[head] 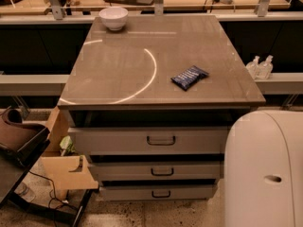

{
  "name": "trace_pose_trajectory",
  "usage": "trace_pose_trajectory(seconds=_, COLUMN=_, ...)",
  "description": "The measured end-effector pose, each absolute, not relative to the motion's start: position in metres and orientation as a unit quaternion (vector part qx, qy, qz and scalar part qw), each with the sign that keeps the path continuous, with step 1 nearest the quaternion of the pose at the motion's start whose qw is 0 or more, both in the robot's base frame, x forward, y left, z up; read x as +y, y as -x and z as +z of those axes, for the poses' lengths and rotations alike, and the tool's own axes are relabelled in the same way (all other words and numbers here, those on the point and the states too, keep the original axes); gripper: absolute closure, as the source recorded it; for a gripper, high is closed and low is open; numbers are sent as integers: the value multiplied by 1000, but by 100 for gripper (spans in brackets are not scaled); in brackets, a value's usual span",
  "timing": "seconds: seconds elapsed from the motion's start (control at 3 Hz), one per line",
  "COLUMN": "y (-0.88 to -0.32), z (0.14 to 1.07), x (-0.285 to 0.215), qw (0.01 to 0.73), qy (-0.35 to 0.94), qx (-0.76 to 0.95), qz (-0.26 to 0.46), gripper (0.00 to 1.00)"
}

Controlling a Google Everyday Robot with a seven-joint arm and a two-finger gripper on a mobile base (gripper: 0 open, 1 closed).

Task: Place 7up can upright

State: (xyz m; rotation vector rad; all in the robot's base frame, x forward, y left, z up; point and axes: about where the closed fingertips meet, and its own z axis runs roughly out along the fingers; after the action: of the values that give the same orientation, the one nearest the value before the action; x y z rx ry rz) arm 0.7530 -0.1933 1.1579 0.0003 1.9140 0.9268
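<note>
The 7up can does not show anywhere in the camera view, so its place cannot be told. The gripper is also out of the frame, and whether it holds anything cannot be told. Only a white arm housing [265, 169] fills the lower right corner, in front of the grey table [123, 74]. On the tabletop a dark blue snack packet [189, 77] lies right of centre, and a white bowl [113, 18] stands upright at the far left corner, well apart from it. Three drawers [161, 141] sit below the top, each pulled slightly out.
</note>
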Motion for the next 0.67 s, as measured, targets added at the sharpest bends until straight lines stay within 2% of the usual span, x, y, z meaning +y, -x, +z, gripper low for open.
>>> trace_pose_trajectory(seconds=0.67, y=-754, z=1161, x=-191, qw=478, qy=-21, qx=783, qz=396, gripper=100)
